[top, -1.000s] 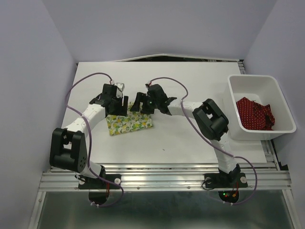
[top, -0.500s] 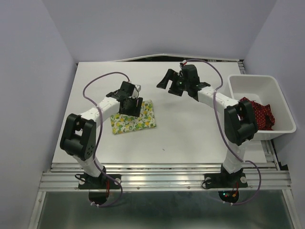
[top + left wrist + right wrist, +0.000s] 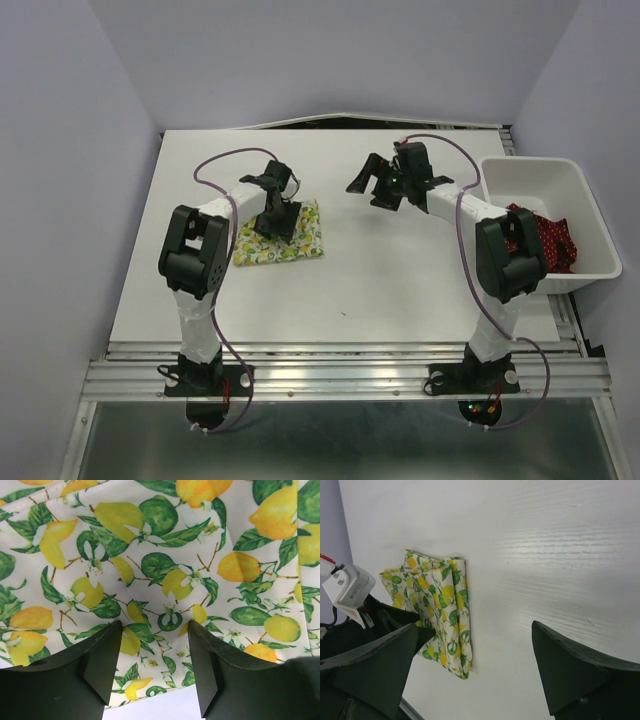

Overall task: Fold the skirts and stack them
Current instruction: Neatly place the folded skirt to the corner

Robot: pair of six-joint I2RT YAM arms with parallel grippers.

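Observation:
The lemon-print skirt (image 3: 296, 241) lies folded into a small rectangle left of the table's middle. My left gripper (image 3: 275, 216) is over its far part, jaws partly closed, with the cloth flat beneath and between the fingers (image 3: 102, 666). In the left wrist view the print (image 3: 165, 565) fills the frame and its near edge meets bare table. My right gripper (image 3: 365, 188) is open and empty, above the table to the right of the skirt, which shows in its view (image 3: 442, 607). The red dotted skirt (image 3: 535, 240) lies crumpled in the white bin (image 3: 500, 175).
The bin stands at the table's right edge. The left arm's wrist camera (image 3: 347, 587) shows beside the folded skirt in the right wrist view. Purple cables loop above both arms.
The right gripper left the lemon skirt and swung right and farther back. The left gripper turned and shifted right over the skirt, which slid slightly right and back.

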